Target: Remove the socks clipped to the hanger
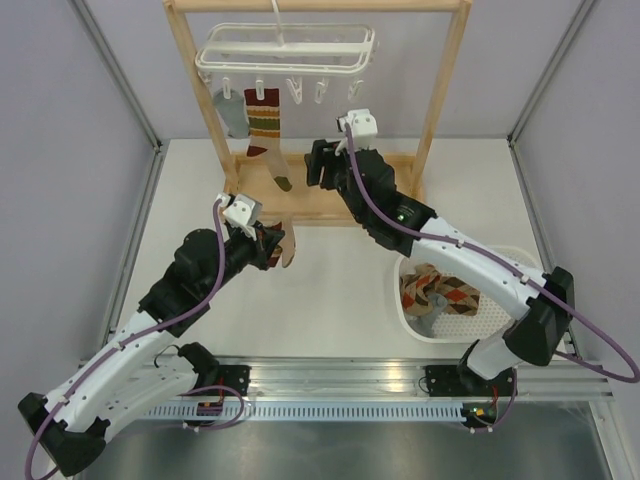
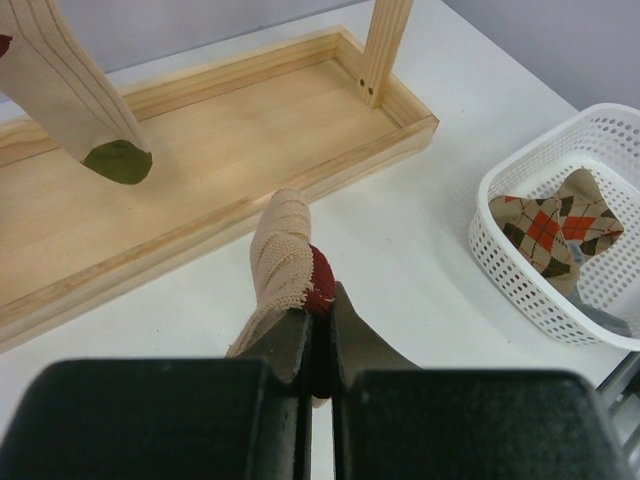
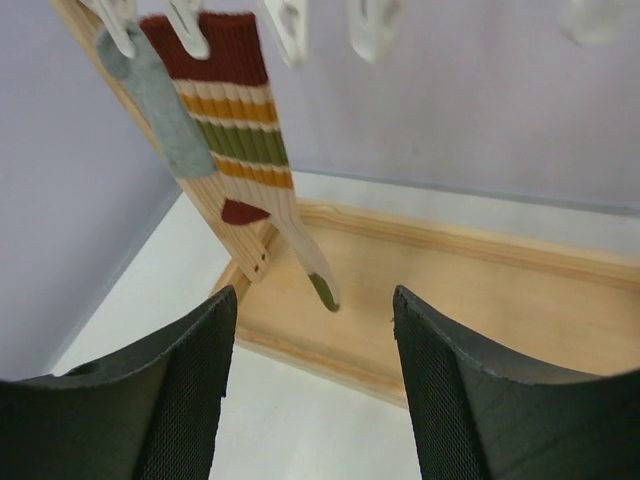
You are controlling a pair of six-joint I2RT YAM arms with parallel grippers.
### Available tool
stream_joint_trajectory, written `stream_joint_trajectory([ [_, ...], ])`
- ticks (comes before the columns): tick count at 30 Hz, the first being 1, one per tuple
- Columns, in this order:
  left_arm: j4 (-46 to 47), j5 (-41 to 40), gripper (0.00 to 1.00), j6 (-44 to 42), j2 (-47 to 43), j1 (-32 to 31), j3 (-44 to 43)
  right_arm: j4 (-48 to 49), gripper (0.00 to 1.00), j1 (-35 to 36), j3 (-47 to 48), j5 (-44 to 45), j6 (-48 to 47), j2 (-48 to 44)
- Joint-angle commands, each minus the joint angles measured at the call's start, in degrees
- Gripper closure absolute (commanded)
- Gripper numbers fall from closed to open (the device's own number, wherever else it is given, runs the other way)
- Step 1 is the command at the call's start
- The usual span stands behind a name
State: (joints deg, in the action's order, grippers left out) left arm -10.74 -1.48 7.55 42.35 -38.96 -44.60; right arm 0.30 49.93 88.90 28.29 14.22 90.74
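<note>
Top view: on the hanger point(image 1: 285, 50), only 2 socks clipped, a grey sock point(image 1: 228, 112) and a striped sock point(image 1: 265, 130); argyle socks point(image 1: 442, 290) already in the basket point(image 1: 468, 318).

Left wrist view: left end effector point(image 2: 318, 315) clenched on a tan sock point(image 2: 285, 245), over the desk point(image 2: 430, 200), not yet in the basket.

Right wrist view: right end effector point(image 3: 312, 300) released, empty, facing the striped sock.

Probably past halfway: 2 to unclip, 1 to deliver.

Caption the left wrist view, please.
Tan sock pinched in the shut left tool; wooden rack base and basket beyond.
</note>
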Motion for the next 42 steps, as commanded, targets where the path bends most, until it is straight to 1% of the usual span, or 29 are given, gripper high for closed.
stream_joint_trajectory([
  [1, 0.4, -1.7, 0.98, 0.1, -0.3, 0.3, 0.1, 1.6, 0.31, -0.4, -8.5, 2.6, 2.9, -5.9],
  [2, 0.3, -1.9, 0.98, 0.1, -0.2, 0.3, 0.1, 1.6, 0.32, -1.7, -13.5, 2.1, 5.4, -7.1],
  [4, 0.2, -2.5, 0.98, -0.1, -0.4, 0.3, 0.2, 2.3, 0.32, -3.9, -18.7, -0.6, 9.0, -11.0],
  [5, 0.1, -2.7, 0.98, -0.2, -0.5, 0.3, 0.2, 2.8, 0.31, -6.0, -23.9, -1.1, 10.3, -12.4],
  [7, 0.0, -3.2, 0.98, -0.2, -0.7, 0.3, 0.5, 4.0, 0.32, -7.8, -28.6, -1.9, 13.1, -15.3],
  [8, 0.0, -3.3, 0.98, -0.2, -0.8, 0.3, 0.6, 4.1, 0.32, -9.5, -32.4, -2.0, 13.9, -18.4],
  [11, 0.0, -2.5, 0.98, -0.6, -0.4, 0.3, 0.7, 3.7, 0.31, -12.4, -38.4, -2.0, 15.6, -24.8],
  [12, 0.1, -0.3, 0.98, -1.0, -0.2, 0.2, 0.7, 3.2, 0.31, -13.1, -39.7, -1.9, 16.4, -26.3],
  [13, 0.1, 0.7, 0.98, -1.1, 0.2, 0.2, 0.5, 2.1, 0.31, -13.8, -40.6, -1.8, 16.5, -29.2],
  [15, 0.1, 2.7, 0.98, -1.8, 1.5, 0.0, 0.2, 0.9, 0.31, -15.6, -43.3, -1.1, 16.9, -31.9],
  [17, 0.2, 3.8, 0.98, -2.6, 3.1, -0.9, -0.1, -0.2, 0.30, -17.1, -45.5, -0.5, 17.2, -35.7],
  [19, 0.3, 5.6, 0.98, -3.3, 4.2, -3.2, -0.3, -2.6, 0.29, -19.2, -47.1, 0.4, 17.6, -38.9],
  [20, 0.3, 5.5, 0.98, -3.9, 5.5, -4.3, -0.7, -3.1, 0.29, -20.2, -47.2, 0.4, 17.5, -39.6],
  [21, 0.3, 5.2, 0.98, -4.1, 6.4, -6.6, -0.8, -3.7, 0.28, -21.3, -47.2, 0.0, 17.2, -40.2],
  [23, 0.3, 4.4, 0.98, -3.8, 8.2, -8.8, -2.1, -6.0, 0.28, -25.0, -46.5, -1.1, 16.9, -41.0],
  [26, 2.6, 4.7, 0.98, -2.2, 12.7, -11.7, -4.0, -7.3, 0.28, -30.0, -45.8, -4.9, 16.9, -41.6],
  [27, 3.4, 4.4, 0.97, -2.0, 15.1, -13.8, -4.5, -7.8, 0.28, -31.4, -45.5, -7.4, 17.0, -41.8],
  [29, 6.7, 3.9, 0.98, -2.0, 18.5, -16.3, -7.1, -8.3, 0.28, -35.4, -44.8, -9.4, 16.9, -42.1],
  [30, 7.6, 3.8, 0.98, -2.2, 20.2, -19.0, -8.3, -9.1, 0.28, -36.7, -44.4, -10.2, 16.8, -42.4],
  [31, 8.8, 4.0, 0.98, -2.5, 24.5, -20.4, -11.6, -9.5, 0.28, -39.7, -43.7, -11.9, 16.6, -42.7],
  [33, 9.6, 4.7, 0.98, -2.9, 29.1, -24.6, -15.6, -10.5, 0.28, -42.8, -43.2, -13.9, 15.9, -43.4],
  [34, 9.8, 4.8, 0.98, -3.7, 33.2, -26.2, -20.1, -10.8, 0.27, -46.1, -42.7, -16.1, 15.8, -43.8],
  [36, 10.5, 5.3, 0.98, -4.4, 37.7, -29.1, -25.0, -11.6, 0.27, -49.5, -42.1, -18.7, 15.6, -44.6],
  [37, 10.5, 6.0, 0.98, -4.4, 41.9, -29.8, -29.4, -11.8, 0.28, -53.1, -41.6, -19.8, 15.7, -44.8],
  [39, 12.7, 8.5, 0.98, -3.4, 45.6, -30.6, -33.8, -12.7, 0.27, -56.0, -41.2, -22.9, 15.7, -45.5],
  [40, 13.1, 9.4, 0.98, -2.5, 47.7, -30.7, -37.5, -13.0, 0.27, -58.5, -40.7, -23.6, 15.7, -45.6],
  [42, 14.9, 11.6, 0.98, -1.8, 52.6, -31.5, -40.8, -14.0, 0.27, -60.8, -40.2, -25.7, 15.3, -46.4],
])
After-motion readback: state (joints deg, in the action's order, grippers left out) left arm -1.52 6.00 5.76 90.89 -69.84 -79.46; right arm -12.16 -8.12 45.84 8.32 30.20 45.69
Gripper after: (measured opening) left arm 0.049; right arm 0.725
